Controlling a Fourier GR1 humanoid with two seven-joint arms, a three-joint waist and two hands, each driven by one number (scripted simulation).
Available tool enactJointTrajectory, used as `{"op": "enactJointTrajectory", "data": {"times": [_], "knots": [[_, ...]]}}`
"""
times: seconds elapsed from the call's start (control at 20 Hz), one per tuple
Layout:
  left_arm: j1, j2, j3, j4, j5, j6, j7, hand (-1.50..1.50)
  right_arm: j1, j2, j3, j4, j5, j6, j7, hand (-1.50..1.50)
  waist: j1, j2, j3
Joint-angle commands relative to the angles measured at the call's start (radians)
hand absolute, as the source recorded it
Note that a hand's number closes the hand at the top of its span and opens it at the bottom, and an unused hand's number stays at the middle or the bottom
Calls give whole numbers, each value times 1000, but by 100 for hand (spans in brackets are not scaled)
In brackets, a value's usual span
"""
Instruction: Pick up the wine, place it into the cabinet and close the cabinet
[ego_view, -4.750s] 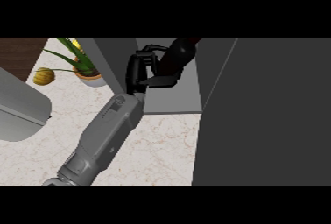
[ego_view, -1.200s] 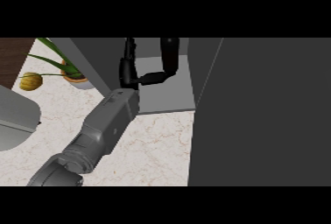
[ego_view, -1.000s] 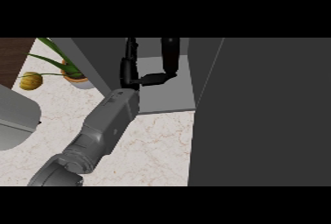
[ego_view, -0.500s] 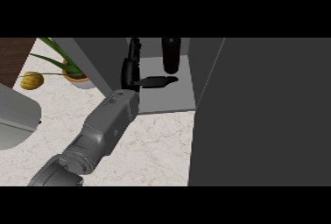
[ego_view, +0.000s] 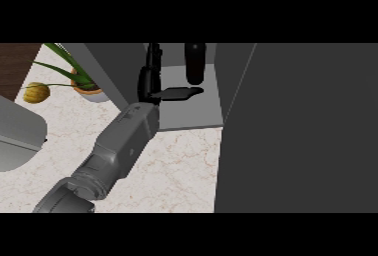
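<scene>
Presently: wine bottle (ego_view: 195, 62) upright inside cabinet (ego_view: 190, 110), on grey shelf, toward back. Placing step judged done; closing left.
Left hand (ego_view: 159, 90): inside cabinet opening, fingers straight, thumb out toward bottle, holding nothing; bottle just beside it, apart.
Right hand: not in view.
Cabinet door (ego_view: 310, 130): dark panel, fills right side, open.
Counter (ego_view: 173, 165): pale marble, veined.
Room: potted plant (ego_view: 77, 80) at back left; yellow flower on it; grey object (ego_view: 16, 140) at left edge, kind unclear.

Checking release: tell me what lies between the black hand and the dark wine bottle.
Head view: only bare grey cabinet floor separates left hand from dark wine bottle.
</scene>
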Motion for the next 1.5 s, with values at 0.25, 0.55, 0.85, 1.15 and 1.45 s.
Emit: {"op": "enactJointTrajectory", "data": {"times": [0.25,0.55,0.85,1.15,1.45], "knots": [[119,3,-83,-63,128,-38,-5,-150,36,-21,-22,-32,-27,13,10,-150,17,-17,3],[239,3,-265,-243,228,6,30,-150,14,-9,-35,-39,-4,-14,19,-150,33,-22,3],[435,3,-566,-561,361,231,58,-150,-11,-20,-44,-33,-27,-12,36,-150,39,-23,3],[564,3,-697,-877,293,416,119,-150,31,-13,-42,-73,6,-34,28,-150,78,-25,3],[737,32,-765,-1177,182,500,195,-150,64,-10,-23,-58,34,-22,-11,-150,87,-25,3]]}}
